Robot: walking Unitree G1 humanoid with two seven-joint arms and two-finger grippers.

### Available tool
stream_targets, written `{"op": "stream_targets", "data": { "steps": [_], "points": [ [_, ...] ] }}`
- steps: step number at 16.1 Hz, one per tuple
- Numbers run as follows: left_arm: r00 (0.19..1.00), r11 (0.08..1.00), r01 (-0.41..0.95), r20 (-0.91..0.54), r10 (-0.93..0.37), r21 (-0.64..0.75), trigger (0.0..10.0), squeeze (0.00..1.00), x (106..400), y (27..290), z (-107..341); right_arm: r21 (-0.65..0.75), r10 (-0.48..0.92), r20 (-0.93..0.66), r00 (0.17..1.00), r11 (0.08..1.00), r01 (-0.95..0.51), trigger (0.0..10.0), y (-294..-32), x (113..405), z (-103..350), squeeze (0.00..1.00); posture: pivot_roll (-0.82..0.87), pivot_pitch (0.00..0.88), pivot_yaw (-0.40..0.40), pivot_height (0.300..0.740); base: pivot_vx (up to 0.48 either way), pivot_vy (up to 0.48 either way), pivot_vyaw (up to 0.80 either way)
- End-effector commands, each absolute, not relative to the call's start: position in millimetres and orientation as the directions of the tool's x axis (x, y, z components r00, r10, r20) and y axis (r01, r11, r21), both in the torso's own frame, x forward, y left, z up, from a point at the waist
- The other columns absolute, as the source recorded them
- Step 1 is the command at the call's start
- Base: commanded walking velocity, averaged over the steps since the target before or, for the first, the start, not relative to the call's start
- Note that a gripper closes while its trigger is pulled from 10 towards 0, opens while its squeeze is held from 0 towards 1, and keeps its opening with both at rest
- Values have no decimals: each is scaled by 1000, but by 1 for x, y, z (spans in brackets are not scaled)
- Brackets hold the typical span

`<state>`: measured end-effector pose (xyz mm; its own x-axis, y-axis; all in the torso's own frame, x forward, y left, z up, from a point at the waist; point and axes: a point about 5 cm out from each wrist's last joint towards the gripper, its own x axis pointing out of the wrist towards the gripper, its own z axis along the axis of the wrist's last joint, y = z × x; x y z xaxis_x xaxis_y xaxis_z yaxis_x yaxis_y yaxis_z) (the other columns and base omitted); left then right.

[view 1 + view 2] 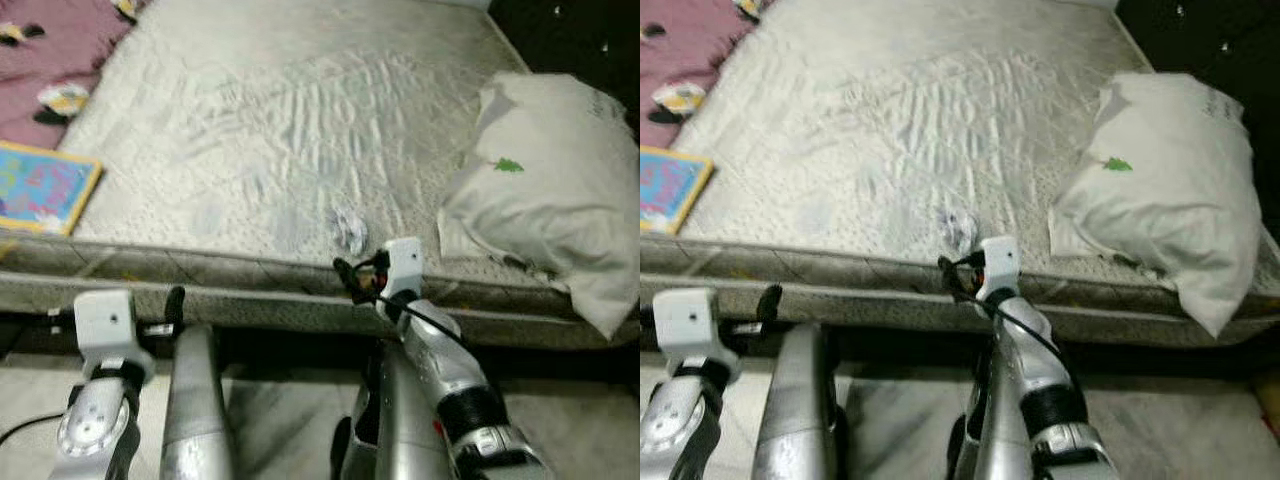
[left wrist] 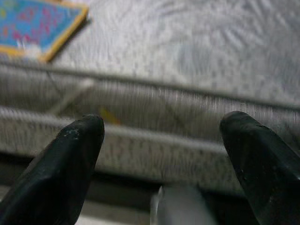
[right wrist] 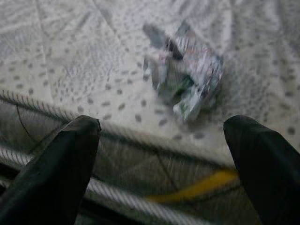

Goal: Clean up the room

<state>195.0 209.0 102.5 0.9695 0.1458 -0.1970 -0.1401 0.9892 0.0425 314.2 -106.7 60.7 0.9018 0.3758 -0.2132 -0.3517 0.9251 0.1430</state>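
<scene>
While the right gripper hangs spread at the mattress edge, a crumpled silvery wrapper lies centre frame.

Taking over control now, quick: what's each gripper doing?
Left gripper: open, empty, facing the mattress edge.
Right gripper: open, empty, just short of the crumpled silvery wrapper on the grey quilted mattress.
</scene>
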Motion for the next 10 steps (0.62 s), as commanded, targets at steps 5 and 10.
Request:
{"op": "stream_targets", "data": {
  "steps": [5, 10],
  "points": [
    [967, 983, -174, -177, 183, 65, 10000, 0, 183, 211, 113, 119, 330, -61, 942, 939, -322, 10000, -102, 341, 92, 0, 253, 174, -146, 483, 0, 0, 0],
    [957, 978, -197, -203, 208, 73, 10000, 0, 165, 209, 114, 129, 352, -15, 936, 929, -348, 10000, -82, 356, 109, 0, 277, 220, -173, 483, 0, 0, 0]
  ]
}}
